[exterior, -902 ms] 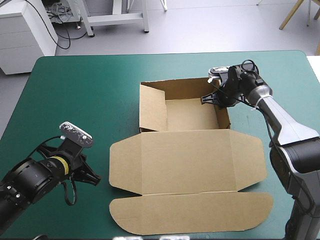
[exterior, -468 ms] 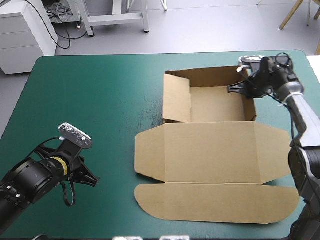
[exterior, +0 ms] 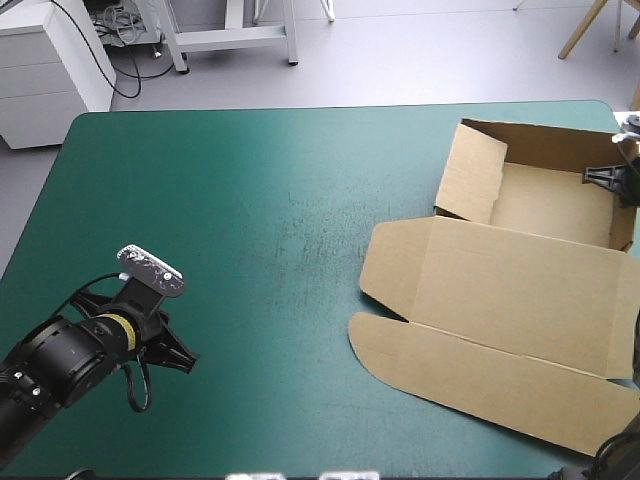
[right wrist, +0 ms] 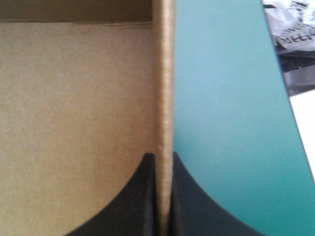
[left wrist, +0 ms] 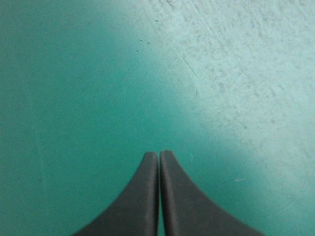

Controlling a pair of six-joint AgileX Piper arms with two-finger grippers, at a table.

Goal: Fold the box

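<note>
Pinching the thin right wall, the right gripper (right wrist: 165,158) holds the box (exterior: 520,290), lying far right on the cover (exterior: 250,200); board seems light and stiff, so edges suit gripping; left gripper (left wrist: 159,155) closed, empty, near left.

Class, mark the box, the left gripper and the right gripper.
box (exterior: 520,290): high view, on its flat lid panel.
left gripper (left wrist: 159,153): left wrist view, where its shut fingertips meet.
right gripper (right wrist: 165,156): right wrist view, between the fingertips pinching the box's wall.

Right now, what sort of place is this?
Probably a robot lab bench: a teal-green table, a partly folded brown box, its wall pinched by the right end effector, the left end effector shut empty.
</note>
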